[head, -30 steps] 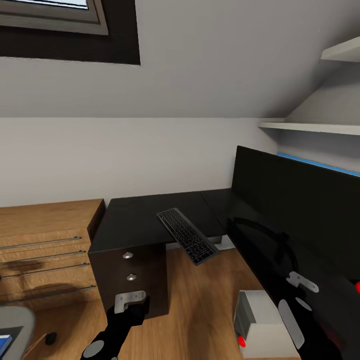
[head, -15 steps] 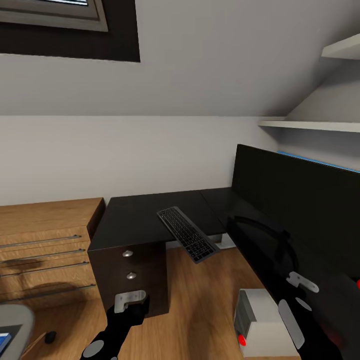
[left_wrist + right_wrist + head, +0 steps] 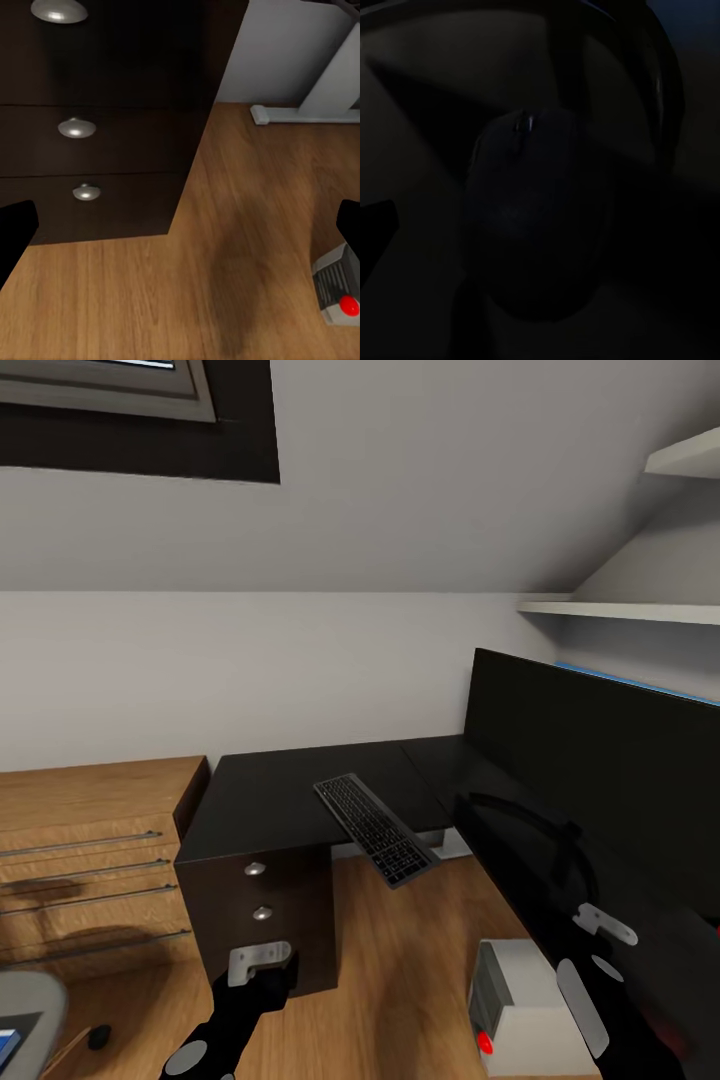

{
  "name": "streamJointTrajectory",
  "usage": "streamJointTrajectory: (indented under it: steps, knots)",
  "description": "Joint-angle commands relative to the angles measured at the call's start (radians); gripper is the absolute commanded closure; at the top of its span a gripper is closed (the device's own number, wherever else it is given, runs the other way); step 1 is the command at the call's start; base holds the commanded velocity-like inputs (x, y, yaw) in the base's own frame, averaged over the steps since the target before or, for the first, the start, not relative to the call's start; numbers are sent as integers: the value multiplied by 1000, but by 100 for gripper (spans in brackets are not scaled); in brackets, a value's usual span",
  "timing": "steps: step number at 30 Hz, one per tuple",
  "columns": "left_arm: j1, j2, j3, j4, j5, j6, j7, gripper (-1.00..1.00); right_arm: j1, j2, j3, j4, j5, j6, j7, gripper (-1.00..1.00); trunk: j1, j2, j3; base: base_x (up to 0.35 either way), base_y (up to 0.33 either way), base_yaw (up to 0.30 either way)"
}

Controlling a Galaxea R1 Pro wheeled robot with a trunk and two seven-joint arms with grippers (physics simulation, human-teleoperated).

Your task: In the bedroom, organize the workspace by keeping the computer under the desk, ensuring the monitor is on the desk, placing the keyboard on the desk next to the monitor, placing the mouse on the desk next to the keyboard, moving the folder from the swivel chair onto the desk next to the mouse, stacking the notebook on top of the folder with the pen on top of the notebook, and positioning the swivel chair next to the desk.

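black desk (image 3: 270, 800) bears keyboard (image 3: 375, 830); left claw (image 3: 180, 225) spread, right claw's state unclear.

The black desk (image 3: 270, 800) carries the keyboard (image 3: 375, 830) and the monitor (image 3: 590, 780).

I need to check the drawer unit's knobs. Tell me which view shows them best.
The left wrist view: three round silver knobs sit close and sharp on the desk's black drawer fronts. The head view shows two knobs, small and distant.
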Motion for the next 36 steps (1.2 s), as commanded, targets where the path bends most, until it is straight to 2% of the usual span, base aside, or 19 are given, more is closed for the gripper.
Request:
streamJointTrajectory:
  steps: [1, 36]
  knots:
    - [0, 0, -2, -1, 10, 3, 8, -100, 0, 0, 1, -2, -5, 5, -4, -100, 0, -1, -1, 29, 5, 0]
    - [0, 0, -2, 1, 10, 3, 8, -100, 0, 1, 1, -2, -5, 5, -4, -100, 0, -1, -1, 3, 0, 0]
